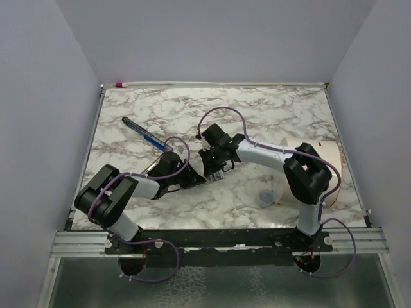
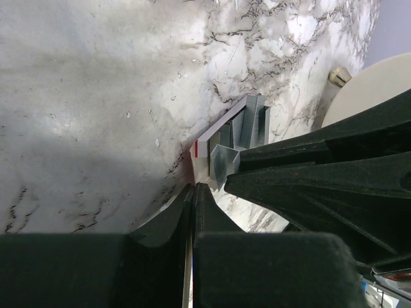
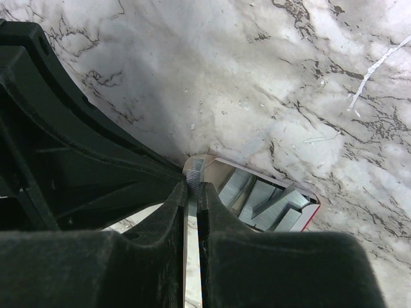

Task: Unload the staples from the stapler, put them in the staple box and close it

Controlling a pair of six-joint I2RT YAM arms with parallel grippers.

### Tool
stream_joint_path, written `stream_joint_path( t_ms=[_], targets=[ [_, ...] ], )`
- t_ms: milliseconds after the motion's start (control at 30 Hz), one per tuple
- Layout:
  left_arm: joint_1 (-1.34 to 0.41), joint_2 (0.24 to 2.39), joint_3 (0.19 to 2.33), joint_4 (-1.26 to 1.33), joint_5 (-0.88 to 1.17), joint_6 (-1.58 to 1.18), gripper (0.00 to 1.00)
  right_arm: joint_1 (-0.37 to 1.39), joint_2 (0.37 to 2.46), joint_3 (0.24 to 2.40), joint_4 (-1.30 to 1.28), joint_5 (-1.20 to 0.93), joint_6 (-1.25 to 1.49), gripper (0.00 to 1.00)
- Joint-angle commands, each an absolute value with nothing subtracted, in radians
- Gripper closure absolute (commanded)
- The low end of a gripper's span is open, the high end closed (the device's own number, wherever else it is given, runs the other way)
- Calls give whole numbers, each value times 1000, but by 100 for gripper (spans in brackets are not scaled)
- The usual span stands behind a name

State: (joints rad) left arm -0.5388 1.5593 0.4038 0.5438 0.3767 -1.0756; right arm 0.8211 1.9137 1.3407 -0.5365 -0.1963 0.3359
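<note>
Stapler (image 1: 145, 134) apart, left of both pincers | right pincer (image 3: 192, 185) pinching staples (image 3: 195, 171) | left pincer (image 2: 194, 187) closed at box (image 2: 215, 126)

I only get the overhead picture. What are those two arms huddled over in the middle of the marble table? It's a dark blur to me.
Observer: A small open box with a red edge; the right wrist view shows grey staple strips lying inside it.
Operator: Is the right arm holding anything?
Observer: Yes. The right gripper has its jaws shut on one ribbed staple strip at the box's end.
Operator: And the left?
Observer: The left gripper has its jaws shut at the box's corner; I cannot tell whether they pinch it.
</note>
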Motion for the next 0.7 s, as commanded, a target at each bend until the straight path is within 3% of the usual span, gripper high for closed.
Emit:
stream_joint_path(
  t_ms=[0, 667],
  targets=[
    [-547, 1540, 415, 545, 386, -1075, 100, 834, 1931, 1330, -504, -159, 331, 96],
    [-547, 1538, 417, 535, 388, -1066, 100, 842, 1908, 1308, -510, -83, 316, 96]
  ],
)
